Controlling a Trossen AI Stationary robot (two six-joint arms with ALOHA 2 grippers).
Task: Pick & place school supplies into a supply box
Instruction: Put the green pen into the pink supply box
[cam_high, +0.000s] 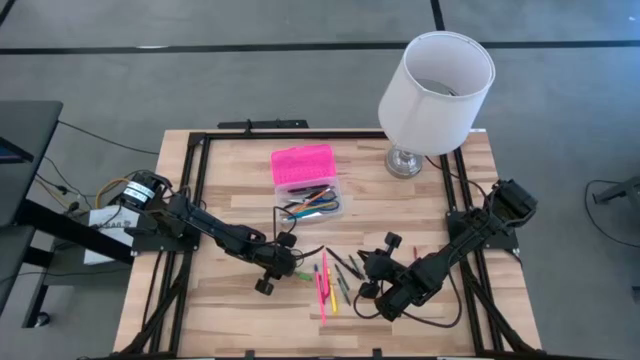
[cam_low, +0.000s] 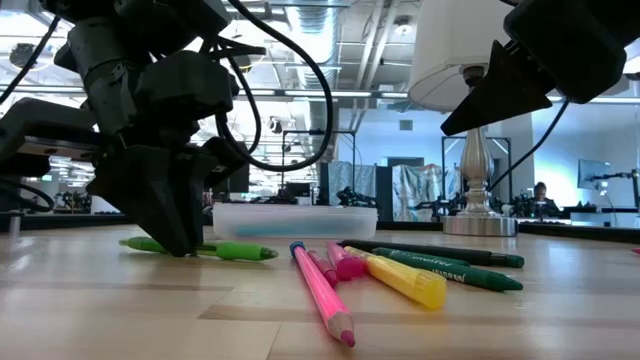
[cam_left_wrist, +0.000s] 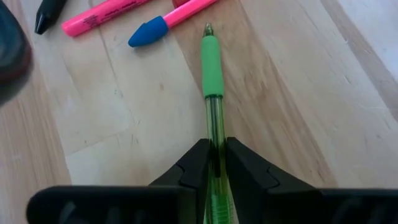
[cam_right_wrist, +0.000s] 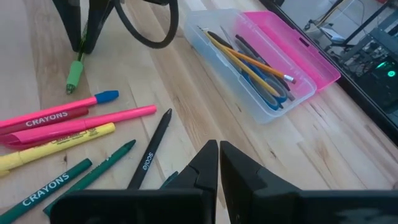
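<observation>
**Left gripper pinched on green pen, right gripper closed and empty**

Left gripper (cam_left_wrist: 216, 163) is down at the wooden bench (cam_high: 240, 190) surface, left of the loose supplies, toward the front edge. Its two dark fingers sit narrow, clamped on either side of the translucent green pen with the opaque green grip (cam_left_wrist: 211, 68). The pen lies flat on the wood, tip pointing away from the wrist; the low view shows it still on the surface with the fingertips planted over its barrel.

Right gripper (cam_right_wrist: 219, 163) hangs above the bench on the right side of the loose pile, fingers pressed together, nothing between them.

Loose pile, middle of the bench toward the front edge: pink pencil with a blue cap (cam_right_wrist: 99, 101), pink crayon marker (cam_right_wrist: 43, 119), yellow crayon marker (cam_right_wrist: 59, 144), green crayon marker (cam_right_wrist: 46, 188), thin green pencil (cam_right_wrist: 112, 157), black pen (cam_right_wrist: 152, 148). They lie side by side, some touching, fanned roughly parallel.

Supply box, a clear plastic pencil case (cam_high: 312, 203) with its hot-pink textured lid (cam_high: 301, 165) swung open toward the back edge, sits at bench centre, behind the pile and apart from it. Inside: several pencils and pens (cam_right_wrist: 252, 68) in yellow, orange, blue and dark colours, lying lengthwise.

White lamp shade on a metal base (cam_high: 436, 88) stands at the back right corner.
</observation>
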